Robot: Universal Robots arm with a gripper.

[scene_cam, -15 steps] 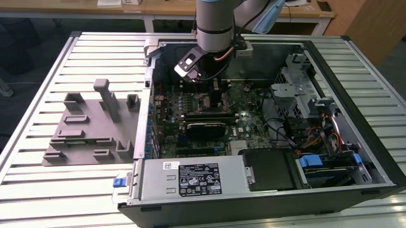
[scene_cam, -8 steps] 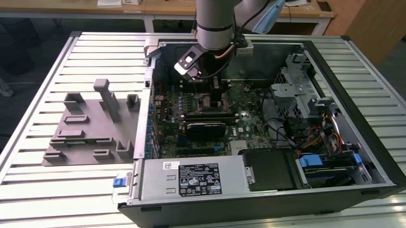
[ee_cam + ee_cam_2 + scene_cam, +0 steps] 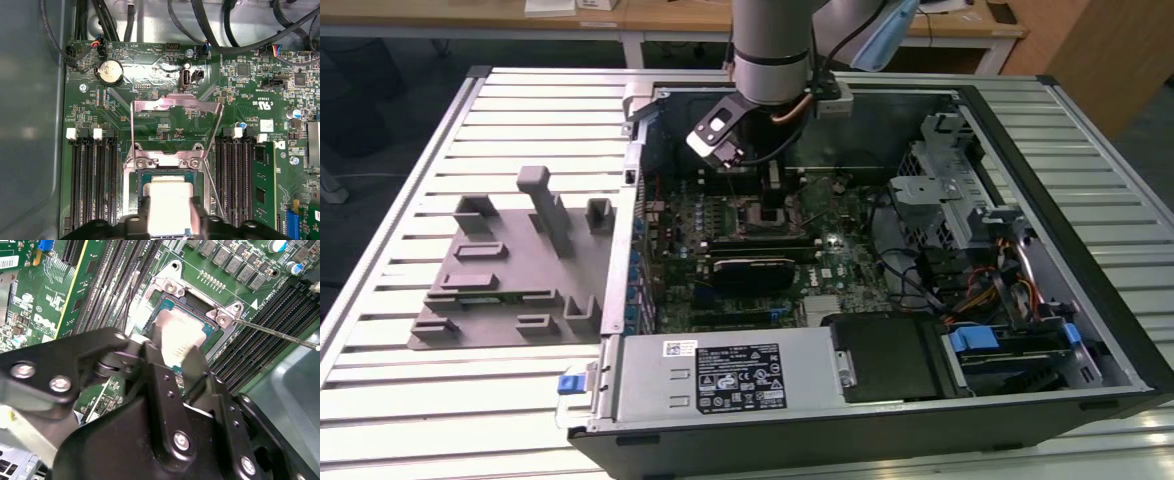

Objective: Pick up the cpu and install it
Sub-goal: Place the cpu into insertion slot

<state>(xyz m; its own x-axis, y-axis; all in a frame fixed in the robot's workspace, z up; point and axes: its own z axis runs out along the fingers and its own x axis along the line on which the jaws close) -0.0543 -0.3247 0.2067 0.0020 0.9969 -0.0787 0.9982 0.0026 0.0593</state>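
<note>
**Gripper** (image 3: 175, 354) (image 3: 170, 216): black, two-fingered. The fingers (image 3: 160, 375) are open at two opposite edges of the cpu, which sits between them.

**The cpu** (image 3: 179, 332) (image 3: 169, 200): flat square chip with a silvery top. It lies level in the socket (image 3: 165, 161), inside the socket's frame. Whether it is fully seated cannot be told.

**Load plate** (image 3: 175, 106): bare metal, swung open and lying back on the board beyond the socket.

**Lever rod** (image 3: 280, 335): thin wire, released, slanting away from the socket corner.

**Memory slots** (image 3: 92, 185): dark banks flanking the socket on both sides.

**Coin cell** (image 3: 110, 73): round, near the board's edge past the load plate.

**Motherboard** (image 3: 761, 250): green, lying flat in the open computer case (image 3: 1067, 180).

**Arm** (image 3: 767, 50): grey. In the exterior view it comes down from twelve o'clock onto the socket area.

Remaining items are placed on the exterior view's clock face, centred on the socket:
- **Drive cage** (image 3: 941, 190): at three o'clock.
- **Cable bundle** (image 3: 987, 290): at four o'clock.
- **Power supply** (image 3: 720, 375): at six o'clock.
- **Grey fixture tray** (image 3: 507, 280): at nine o'clock, outside the case on the slatted table (image 3: 427, 400).
</note>
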